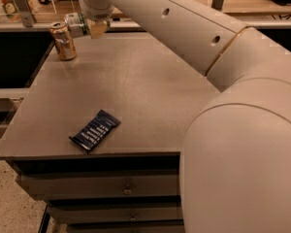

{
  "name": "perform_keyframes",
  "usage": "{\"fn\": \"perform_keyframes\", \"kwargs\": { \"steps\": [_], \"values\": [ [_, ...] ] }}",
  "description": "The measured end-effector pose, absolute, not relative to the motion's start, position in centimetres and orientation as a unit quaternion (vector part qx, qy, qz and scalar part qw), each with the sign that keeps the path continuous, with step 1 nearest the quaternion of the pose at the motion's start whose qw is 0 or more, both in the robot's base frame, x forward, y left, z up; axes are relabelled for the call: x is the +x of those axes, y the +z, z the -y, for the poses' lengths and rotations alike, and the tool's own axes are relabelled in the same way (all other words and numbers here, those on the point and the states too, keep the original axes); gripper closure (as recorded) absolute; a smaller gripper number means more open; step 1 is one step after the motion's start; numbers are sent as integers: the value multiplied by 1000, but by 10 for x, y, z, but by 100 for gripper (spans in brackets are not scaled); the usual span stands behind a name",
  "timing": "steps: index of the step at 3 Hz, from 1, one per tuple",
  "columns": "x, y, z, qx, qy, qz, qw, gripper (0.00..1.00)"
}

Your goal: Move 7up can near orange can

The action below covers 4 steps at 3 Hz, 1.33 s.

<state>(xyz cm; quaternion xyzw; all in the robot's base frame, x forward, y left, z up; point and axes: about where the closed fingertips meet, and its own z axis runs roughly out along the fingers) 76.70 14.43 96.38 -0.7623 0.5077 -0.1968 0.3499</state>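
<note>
Over the grey surface's point(136, 81) far left corner, my claw point(87, 27) is gripping the 7up can point(72, 23) by its sides, just beside the orange can point(63, 41), and I am judging it light, slick, easily dented.

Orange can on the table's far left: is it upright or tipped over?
Upright: the orange can stands on its base, silver top up. The gripper holds the 7up can sideways just beside its top.

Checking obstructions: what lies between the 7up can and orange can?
Nothing, per the camera view: the gripper, far left over the table, holds the 7up can just beside the orange can.
</note>
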Motion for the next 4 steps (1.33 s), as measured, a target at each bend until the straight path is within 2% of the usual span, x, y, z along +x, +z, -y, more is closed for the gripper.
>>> {"fn": "perform_keyframes", "kwargs": {
  "steps": [2,4],
  "values": [
    [789,932,-126,-747,-263,-507,340,100],
    [807,909,-119,-749,-296,-482,345,100]
  ]
}}
